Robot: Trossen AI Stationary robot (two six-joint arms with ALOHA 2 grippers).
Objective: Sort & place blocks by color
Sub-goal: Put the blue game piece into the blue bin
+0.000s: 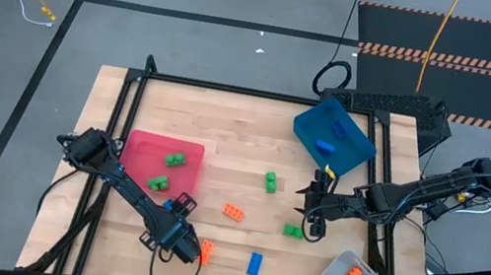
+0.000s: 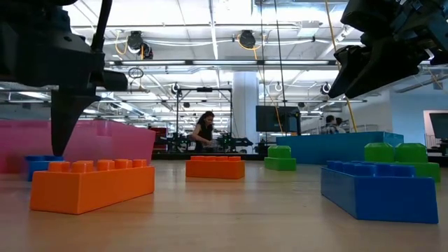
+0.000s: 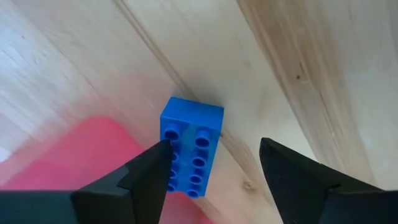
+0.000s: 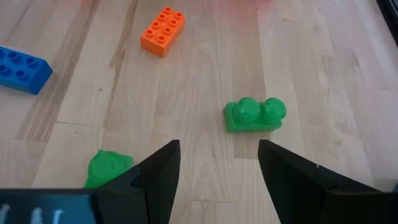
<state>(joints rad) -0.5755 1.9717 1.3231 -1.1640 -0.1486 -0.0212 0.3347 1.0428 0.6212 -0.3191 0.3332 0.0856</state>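
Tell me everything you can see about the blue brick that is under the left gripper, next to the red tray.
The blue brick is a small, glossy plastic block with two rows of round studs on top. It lies flat on the wooden table, studs up, right beside the edge of the red tray. The left gripper hangs above it with fingers open, one finger overlapping the brick's side in the wrist view. Nothing visibly grips it yet.

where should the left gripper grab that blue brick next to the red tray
Across its two long smooth sides, coming straight down. The blue brick lies flat, studs up, and the open left gripper already straddles it; the red tray crowds one side.
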